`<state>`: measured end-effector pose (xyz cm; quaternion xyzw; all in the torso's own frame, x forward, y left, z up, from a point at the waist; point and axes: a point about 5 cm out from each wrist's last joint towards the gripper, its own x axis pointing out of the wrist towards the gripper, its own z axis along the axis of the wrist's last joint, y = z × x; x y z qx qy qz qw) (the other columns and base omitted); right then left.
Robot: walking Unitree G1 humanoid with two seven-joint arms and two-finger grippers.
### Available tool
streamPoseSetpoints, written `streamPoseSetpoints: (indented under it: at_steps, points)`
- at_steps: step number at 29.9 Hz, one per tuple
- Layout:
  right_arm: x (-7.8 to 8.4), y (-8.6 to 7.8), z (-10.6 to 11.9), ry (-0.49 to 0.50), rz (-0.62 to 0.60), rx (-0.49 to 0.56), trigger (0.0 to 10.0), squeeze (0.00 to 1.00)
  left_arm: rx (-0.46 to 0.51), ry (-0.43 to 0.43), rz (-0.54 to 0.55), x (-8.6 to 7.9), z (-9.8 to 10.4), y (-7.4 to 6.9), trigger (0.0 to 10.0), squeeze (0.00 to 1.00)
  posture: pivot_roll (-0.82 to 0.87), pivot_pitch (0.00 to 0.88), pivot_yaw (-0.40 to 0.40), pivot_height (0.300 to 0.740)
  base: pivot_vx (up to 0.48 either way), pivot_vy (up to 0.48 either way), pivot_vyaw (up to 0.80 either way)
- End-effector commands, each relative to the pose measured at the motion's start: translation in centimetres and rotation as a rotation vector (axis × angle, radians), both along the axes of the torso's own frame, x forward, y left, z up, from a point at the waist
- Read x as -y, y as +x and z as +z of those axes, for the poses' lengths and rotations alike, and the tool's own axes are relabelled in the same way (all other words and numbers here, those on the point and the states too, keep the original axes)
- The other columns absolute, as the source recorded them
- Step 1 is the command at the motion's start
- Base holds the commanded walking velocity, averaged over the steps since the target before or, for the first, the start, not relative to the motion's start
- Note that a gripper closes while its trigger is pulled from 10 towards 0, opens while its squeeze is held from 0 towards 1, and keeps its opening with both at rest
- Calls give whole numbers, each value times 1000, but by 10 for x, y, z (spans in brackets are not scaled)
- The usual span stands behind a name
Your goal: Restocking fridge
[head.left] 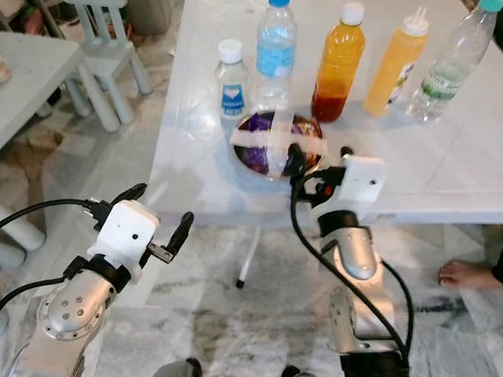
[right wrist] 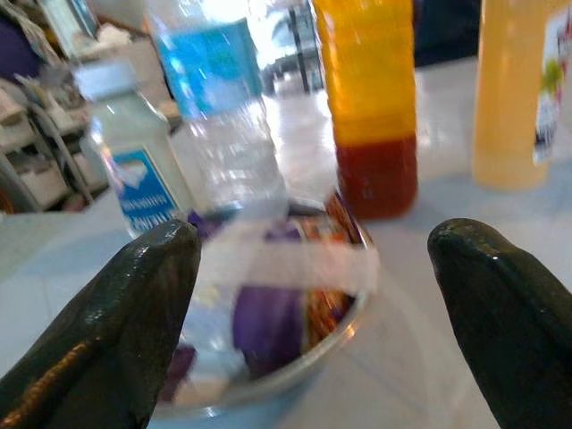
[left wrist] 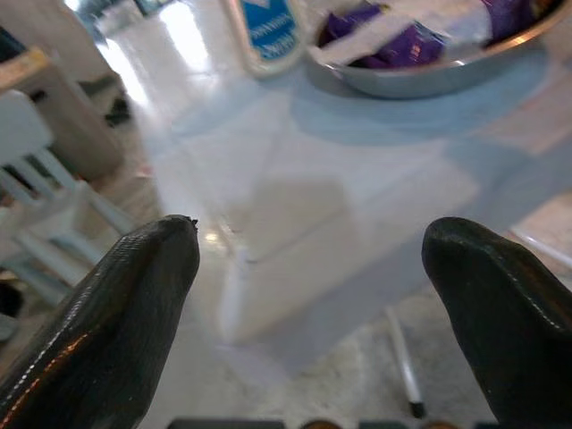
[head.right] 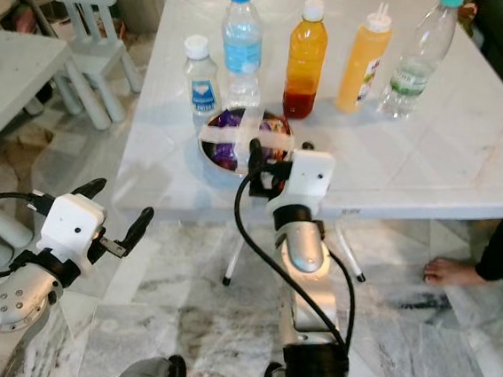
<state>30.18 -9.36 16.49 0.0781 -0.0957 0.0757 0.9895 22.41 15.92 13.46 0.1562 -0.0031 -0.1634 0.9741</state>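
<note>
Five bottles (head.left: 275, 44) | labels unreadable | right pincer (head.left: 319, 152) open at bowl (head.left: 278, 145)

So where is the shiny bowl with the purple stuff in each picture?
Left eye view: the bowl sits mid-table, before the right gripper.
Right eye view: left of centre.
Left wrist view: at the upper edge.
Right wrist view: low centre, between the fingers.
Shared landmark: the small white-capped bottle beside it.

Open worktop (head.left: 468, 165) right of steel bowl (head.left: 278, 146). Behind bowl, blocked by row: small bottle (head.left: 232, 80), water bottle (head.left: 276, 48), two orange bottles (head.left: 339, 63), clear bottle (head.left: 451, 61). Narrow gaps between.
</note>
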Motion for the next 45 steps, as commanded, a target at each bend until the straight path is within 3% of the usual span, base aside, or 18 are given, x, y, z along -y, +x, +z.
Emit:
streamPoseSetpoints:
  at_steps: [1, 11, 18, 37, 45]
  points:
    - [-18, -9, -13, 86, 19, -85, 10000, 0, -16, -2, -13, 2, 1, -4, 10000, 0, 145, 274, 106, 740, 0, 0, 0]
    - [-13, 13, -13, 114, 11, -161, 10000, 0, -40, 0, -15, 1, 1, -6, 10000, 0, 142, 294, 114, 740, 0, 0, 0]
    - [-23, 27, 2, 151, 76, -153, 10000, 0, -34, -5, 0, 2, 2, -3, 10000, 0, 141, 283, 99, 740, 0, 0, 0]
    - [-59, 21, 30, 268, 241, -133, 10000, 0, -17, -13, -3, 7, 3, 3, 10000, 0, 134, 255, 93, 740, 0, 0, 0]
    - [-73, 26, 25, 332, 379, -232, 10000, 0, -11, -13, -9, 10, 2, 5, 10000, 0, 138, 242, 87, 740, 0, 0, 0]
